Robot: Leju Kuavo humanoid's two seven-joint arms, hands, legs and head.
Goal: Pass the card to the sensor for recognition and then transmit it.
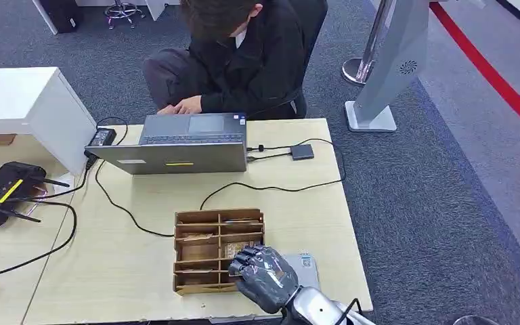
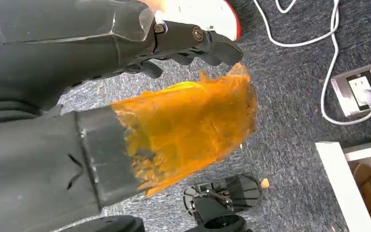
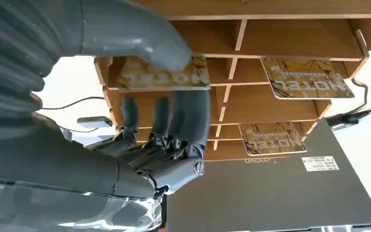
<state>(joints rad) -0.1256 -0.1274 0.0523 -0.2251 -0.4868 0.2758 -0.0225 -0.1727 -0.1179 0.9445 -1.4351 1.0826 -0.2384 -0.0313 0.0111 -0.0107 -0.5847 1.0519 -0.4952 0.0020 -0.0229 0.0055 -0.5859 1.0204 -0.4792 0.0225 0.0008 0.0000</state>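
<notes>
A wooden card box (image 1: 206,223) with several compartments stands near the table's front edge. My right hand (image 1: 264,274) reaches into its near right corner. In the right wrist view this right hand (image 3: 169,121) pinches a yellow patterned hotel card (image 3: 164,73), thumb on top and fingers beneath, the card still partly inside its compartment. Two more cards (image 3: 309,77) (image 3: 273,137) lie in other compartments. A pale flat sensor pad (image 1: 308,266) lies on the table just right of the hand. My left hand (image 2: 183,87) hangs over the carpet holding nothing, fingers apart from its orange-wrapped thumb.
A grey laptop (image 1: 189,142) stands behind the box, with a person (image 1: 244,54) seated at it. Black cables (image 1: 271,186) cross the table to a small adapter (image 1: 302,151). A black router (image 1: 3,193) sits at the left. A grey kiosk stand (image 1: 386,74) is on the carpet at right.
</notes>
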